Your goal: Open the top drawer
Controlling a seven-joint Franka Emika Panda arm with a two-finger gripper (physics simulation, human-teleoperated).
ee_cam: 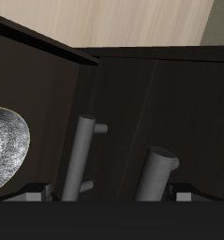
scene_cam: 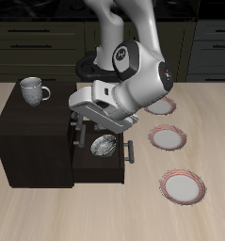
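One camera sits high in front of the robot and looks down at the whole worktop (scene_cam: pixel 48 212), with the robot's base at 12 o'clock. The other rides on the arm, very close to the dark cabinet (scene_cam: pixel 34 141). Both see the drawer's bar handle (scene_cam: pixel 130 149) (ee_cam: pixel 82 155).

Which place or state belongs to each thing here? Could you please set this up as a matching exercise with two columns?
Things:
1. mug
2. bowl
3. plates
4. drawer

Places or states:
A. lying on the bare table beside the cabinet
B. pulled out from the cabinet
C. standing on top of the cabinet
D. lying inside the drawer

Pairs: 1-C, 2-D, 3-A, 4-B
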